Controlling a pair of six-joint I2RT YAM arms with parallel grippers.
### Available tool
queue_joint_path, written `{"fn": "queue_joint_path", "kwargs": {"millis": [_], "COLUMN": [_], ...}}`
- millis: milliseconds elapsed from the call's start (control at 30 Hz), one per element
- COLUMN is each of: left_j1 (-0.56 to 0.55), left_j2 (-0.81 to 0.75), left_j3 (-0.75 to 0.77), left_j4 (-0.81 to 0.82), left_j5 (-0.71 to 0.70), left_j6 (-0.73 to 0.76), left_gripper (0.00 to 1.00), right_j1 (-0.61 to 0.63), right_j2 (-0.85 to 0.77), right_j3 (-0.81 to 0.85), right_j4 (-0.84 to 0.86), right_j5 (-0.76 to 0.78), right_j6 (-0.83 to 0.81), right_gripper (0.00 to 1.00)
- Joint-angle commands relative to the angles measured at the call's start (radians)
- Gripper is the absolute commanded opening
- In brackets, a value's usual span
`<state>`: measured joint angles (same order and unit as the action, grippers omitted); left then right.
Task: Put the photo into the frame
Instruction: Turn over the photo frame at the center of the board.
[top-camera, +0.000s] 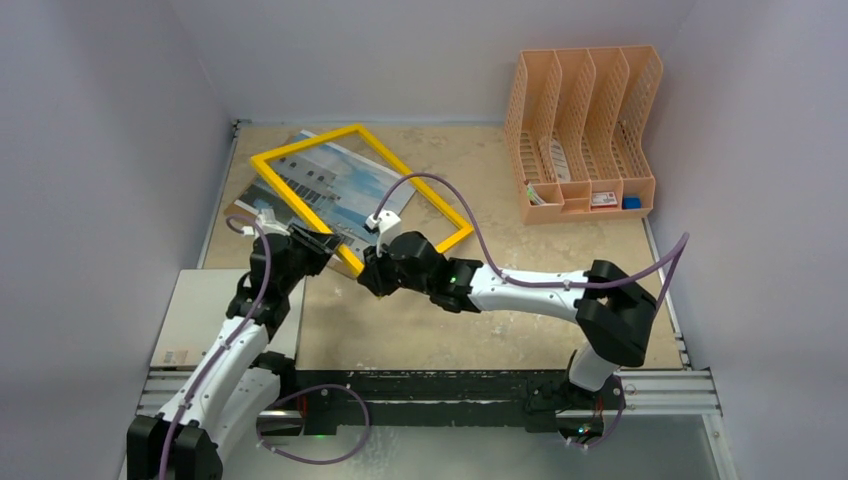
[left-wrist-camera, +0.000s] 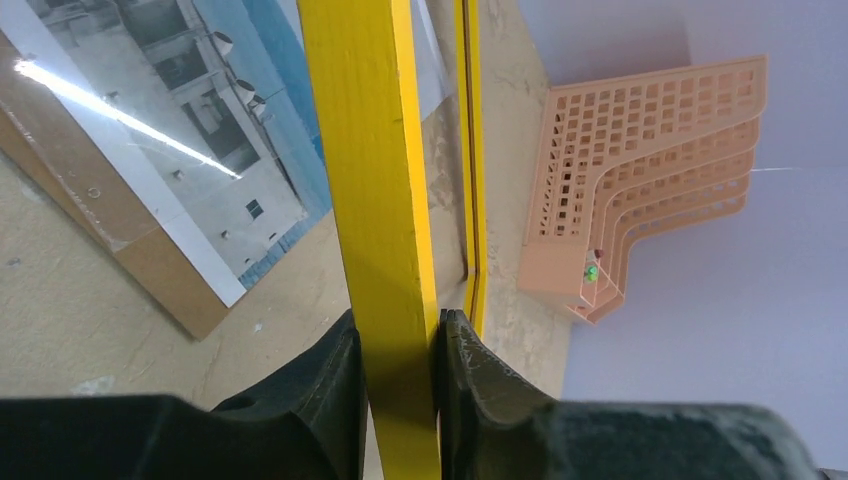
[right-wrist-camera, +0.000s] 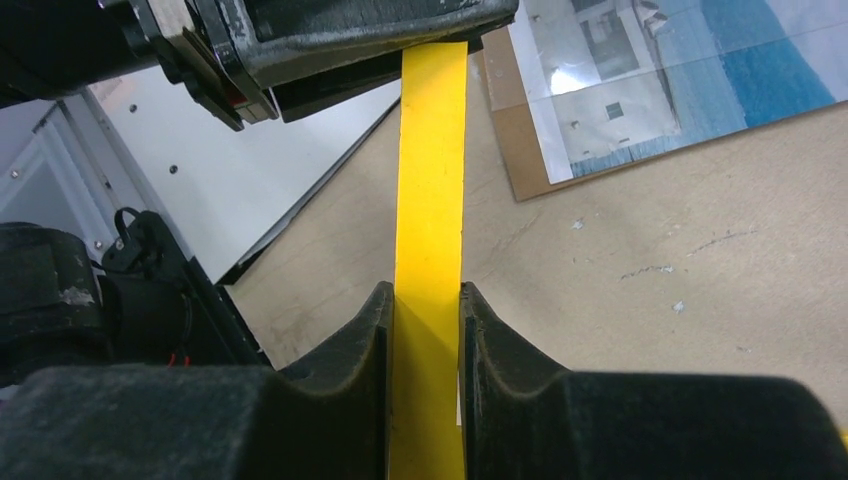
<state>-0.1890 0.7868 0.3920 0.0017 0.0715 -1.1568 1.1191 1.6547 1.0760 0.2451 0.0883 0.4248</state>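
Both arms hold the same near rail of the frame (top-camera: 303, 144), close together. The left gripper (left-wrist-camera: 400, 325) is pinched onto the yellow bar with both fingers against its sides, and the right gripper (right-wrist-camera: 428, 300) is clamped on it in the same way. The near edge looks lifted while the far corner seems to sit low over the table (top-camera: 450, 320), though the overhead view does not settle whether it touches.

The photo (top-camera: 335, 185) lies face up below, partly outside the frame's outline, on the brown backing board (left-wrist-camera: 150, 270).

The main risk is the two grips working against each other. The rail is thin, long and painted smooth, so any mismatch in their motion would likely twist it or let it slide between the hard black fingers. If the far corner is dragging, it could push the print off the board or crease it, because paper that thin has no stiffness. A clear pane appears to sit on the glossy picture, and a slip would land the frame on it. The table is rough and speckled, so the board should stay put.
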Motion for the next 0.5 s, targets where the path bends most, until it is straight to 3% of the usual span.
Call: {"fn": "queue_joint_path", "kwargs": {"millis": [0,233,467], "left_j1": [0.006,0.007,0.006], "left_j2": [-0.008,-0.002,0.022], "left_j3": [0.082,0.235,0.349], "left_j4": [-0.066,-0.175,-0.261], "left_j5": [0.003,0.002,0.038], "left_j6": [0.143,0.302,0.495], "left_gripper": [0.0,0.0,0.0], "right_j1": [0.004,0.002,-0.013], "right_j2": [-0.053,-0.099,-0.146], "right_j3": [0.052,0.14,0.174], "right_j4": [0.003,-0.07,-0.055], "right_j5": [-0.049,0.101,0.175], "right_j6": [-0.041,-0.065,-0.023], "right_gripper": [0.28,0.62,0.66]}}
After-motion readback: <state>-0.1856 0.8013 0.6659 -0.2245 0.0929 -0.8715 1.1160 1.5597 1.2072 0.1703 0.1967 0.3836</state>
